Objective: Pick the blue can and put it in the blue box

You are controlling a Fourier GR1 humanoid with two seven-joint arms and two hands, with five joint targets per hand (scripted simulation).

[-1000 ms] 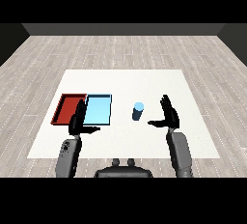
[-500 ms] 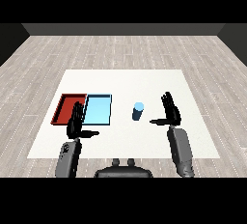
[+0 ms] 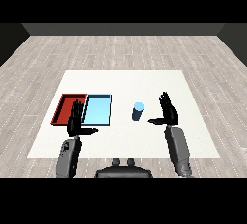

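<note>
Blue can [image 3: 138, 111] upright between light blue tray [image 3: 98, 110] and open right hand [image 3: 168, 112].

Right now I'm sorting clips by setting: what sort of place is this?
Probably a bare test room set up for tabletop sorting: a white table on a pale wood-plank floor, with only a red tray, a light blue tray and a blue can on it.

Blue can [image 3: 138, 111] upright, right hand [image 3: 168, 112] near, fingers [image 3: 165, 100] straight.
</note>
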